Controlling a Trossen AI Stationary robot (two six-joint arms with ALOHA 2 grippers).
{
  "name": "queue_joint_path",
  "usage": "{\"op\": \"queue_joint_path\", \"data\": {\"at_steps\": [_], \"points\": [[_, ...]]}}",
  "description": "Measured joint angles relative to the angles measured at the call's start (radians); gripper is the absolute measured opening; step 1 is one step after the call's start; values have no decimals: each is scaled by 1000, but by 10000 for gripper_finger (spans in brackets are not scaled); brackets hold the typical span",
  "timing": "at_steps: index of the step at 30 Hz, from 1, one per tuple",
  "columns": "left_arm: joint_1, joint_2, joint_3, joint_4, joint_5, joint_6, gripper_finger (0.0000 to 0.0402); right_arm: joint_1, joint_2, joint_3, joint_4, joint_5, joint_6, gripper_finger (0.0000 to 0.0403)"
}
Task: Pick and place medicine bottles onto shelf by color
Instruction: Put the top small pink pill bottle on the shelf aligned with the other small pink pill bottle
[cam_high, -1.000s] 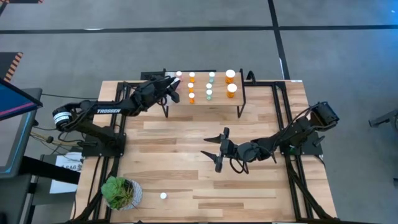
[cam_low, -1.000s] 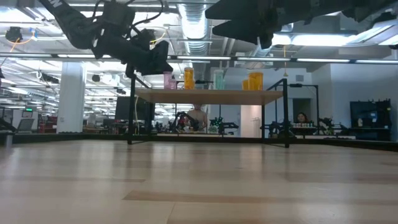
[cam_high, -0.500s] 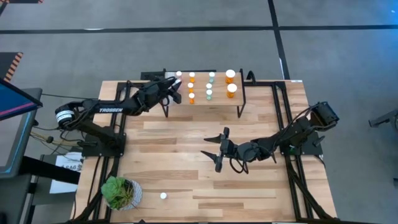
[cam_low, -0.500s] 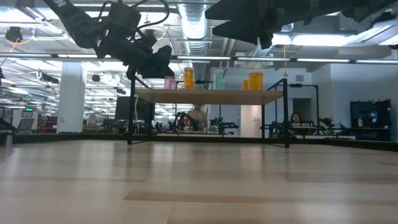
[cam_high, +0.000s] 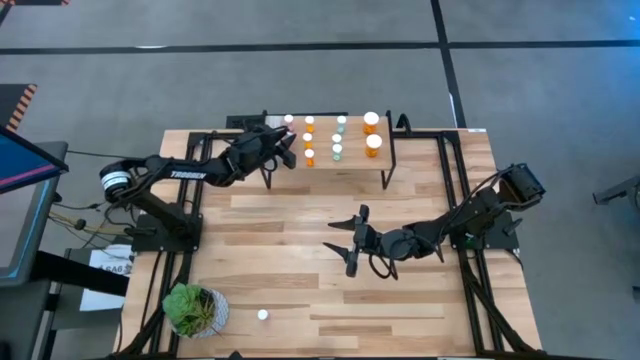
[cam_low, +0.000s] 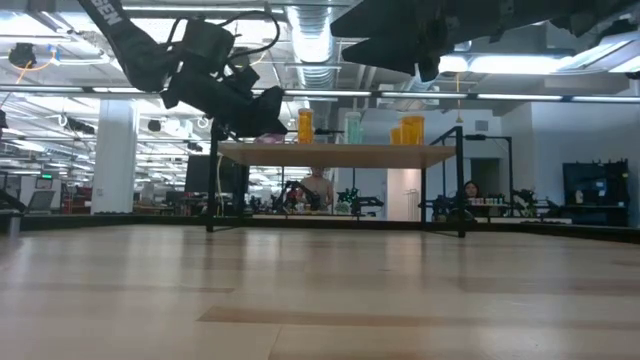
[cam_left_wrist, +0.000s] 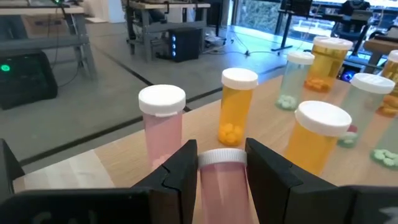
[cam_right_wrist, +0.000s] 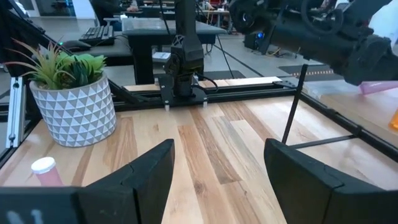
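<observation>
The shelf (cam_high: 352, 163) stands at the table's far side with several orange, pale green and pink bottles upright on it. My left gripper (cam_left_wrist: 222, 155) reaches over the shelf's left end, shut on a pink bottle (cam_left_wrist: 222, 186) with a white cap. Another pink bottle (cam_left_wrist: 161, 121) stands just beyond it, with an orange one (cam_left_wrist: 236, 112) beside that. My right gripper (cam_high: 338, 243) hovers open over the table's middle with nothing between its fingers. One more pink bottle (cam_high: 262, 315) stands on the tabletop near the front edge. My left gripper pinches the pink bottle's sides just below its cap (cam_left_wrist: 208, 177) between its two fingers (cam_left_wrist: 183, 171). The fingers come nearly level from the shelf's left side. The bottle is tipped nearly level. The gripper hides its base, so I cannot tell whether it rests on the shelf.
A potted plant (cam_high: 195, 308) in a white patterned pot sits at the near left corner, close to the lone pink bottle (cam_right_wrist: 45, 171). Black frame rails (cam_high: 450, 190) run along the table's sides. Open wood lies between the shelf and the right gripper.
My left gripper has moved toward the table's right edge and slightly down with the pink bottle, going farther in over the shelf's left end. The bottle lies nearly level in the hold.
</observation>
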Motion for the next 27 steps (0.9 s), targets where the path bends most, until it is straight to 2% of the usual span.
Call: {"op": "queue_joint_path", "data": {"at_steps": [8, 15, 20, 24, 27], "points": [[-14, -54, -4, -24, 1, -3, 101, -1, 0, 0, -2, 0, 3, 270], [-30, -173, -4, -81, -3, 10, 101, -3, 0, 0, -2, 0, 5, 270], [-88, -283, -4, -113, 9, 12, 101, -3, 0, 0, -1, 0, 29, 270], [-178, -383, -3, -97, 152, 11, 101, -12, 0, 0, 31, -71, 87, 270], [-280, -448, -2, -81, 255, -2, 101, -12, 0, 0, 99, -139, 71, 270]]}}
